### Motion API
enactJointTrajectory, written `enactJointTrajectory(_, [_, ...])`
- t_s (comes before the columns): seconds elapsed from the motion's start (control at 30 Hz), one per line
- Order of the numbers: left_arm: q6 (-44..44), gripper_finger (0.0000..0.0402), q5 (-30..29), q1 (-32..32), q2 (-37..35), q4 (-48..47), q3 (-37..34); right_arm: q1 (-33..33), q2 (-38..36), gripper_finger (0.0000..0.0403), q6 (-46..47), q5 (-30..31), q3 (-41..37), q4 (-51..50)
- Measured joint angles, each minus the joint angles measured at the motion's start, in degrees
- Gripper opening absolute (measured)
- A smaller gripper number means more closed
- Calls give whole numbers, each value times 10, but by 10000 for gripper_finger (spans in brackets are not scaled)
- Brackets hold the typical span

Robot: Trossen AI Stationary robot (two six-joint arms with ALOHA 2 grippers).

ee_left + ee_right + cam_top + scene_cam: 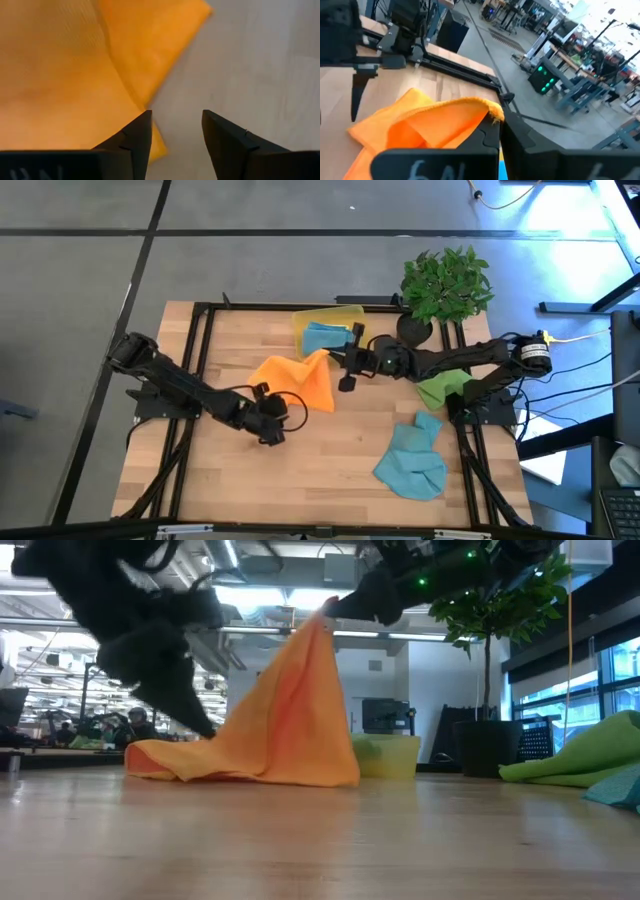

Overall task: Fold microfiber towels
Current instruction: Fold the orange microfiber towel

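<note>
Right end effector [495, 131] clenched on orange towel [300, 380], one corner lifted, remainder draped on counter [340, 450]. Left end effector [175, 131] released, just beside towel's edge.

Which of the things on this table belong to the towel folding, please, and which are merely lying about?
Part of the job:
orange towel, one corner held up by the right gripper
blue towel near the table's front
green towel
blue towel in the bin
left gripper, open beside the orange towel
yellow bin

Just lying about:
potted plant
</note>
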Motion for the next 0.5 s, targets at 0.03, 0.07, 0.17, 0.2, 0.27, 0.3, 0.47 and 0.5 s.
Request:
enactJointTrajectory(0.03, [-9,167,5,1,0,9,-12,0,0,6,1,0,0,-5])
enactJointTrajectory(0.07, [-18,170,7,1,0,9,-22,0,0,6,1,0,0,-10])
enactJointTrajectory(0.17, [-36,176,8,1,0,7,-47,0,0,6,1,0,0,-23])
enactJointTrajectory(0.2, [-40,177,5,1,0,11,-55,0,0,6,1,0,0,-23])
enactJointTrajectory(0.27, [-40,177,-3,0,0,23,-64,0,0,6,1,0,0,-25])
enactJointTrajectory(0.3, [-39,178,-5,-1,0,35,-68,0,0,6,1,0,0,-29])
enactJointTrajectory(0.47, [-27,178,-11,-3,26,77,-71,0,0,6,2,0,0,-35])
enactJointTrajectory(0.5, [-27,178,-12,-2,38,89,-71,0,0,6,6,0,0,-38])
